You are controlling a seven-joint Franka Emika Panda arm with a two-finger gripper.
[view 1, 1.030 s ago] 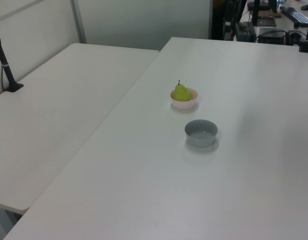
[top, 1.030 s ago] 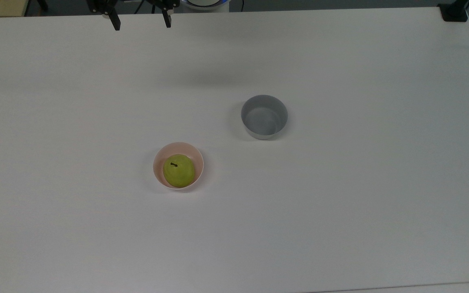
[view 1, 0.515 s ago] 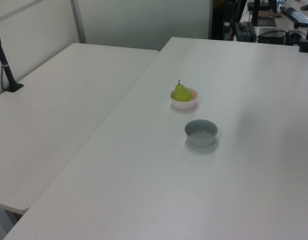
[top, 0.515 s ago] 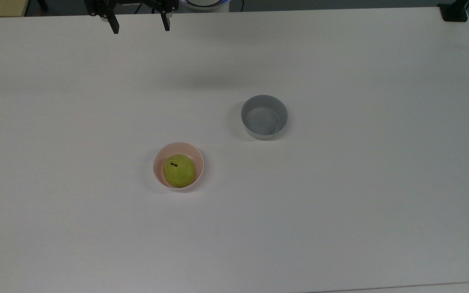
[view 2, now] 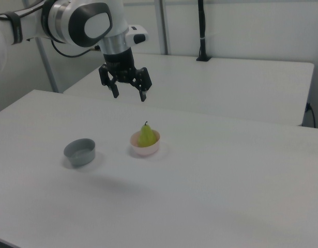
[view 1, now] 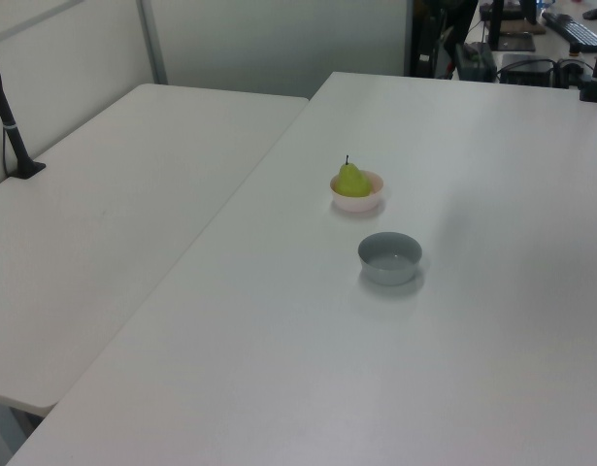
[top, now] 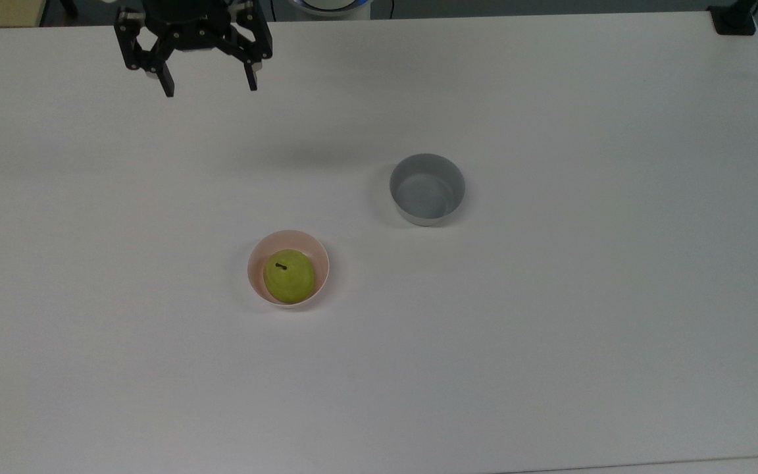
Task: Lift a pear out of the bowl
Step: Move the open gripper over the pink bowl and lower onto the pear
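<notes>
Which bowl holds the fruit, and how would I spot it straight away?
On the big white table stand two small bowls. The pale pink bowl lies left of the grey bowl in the top view, and it alone holds a yellow-green pear.

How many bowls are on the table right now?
2. The pink bowl holding the pear sits near the table's middle; the grey bowl stands apart, up and toward the top view's right.

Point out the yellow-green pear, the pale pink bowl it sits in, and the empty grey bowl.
Small yellow-green pear (top: 289, 276): top view, on its rounded body.
Pale pink plastic bowl (top: 257, 259): top view, on its inner wall.
Round grey bowl (top: 426, 196): top view, on its empty floor.
</notes>
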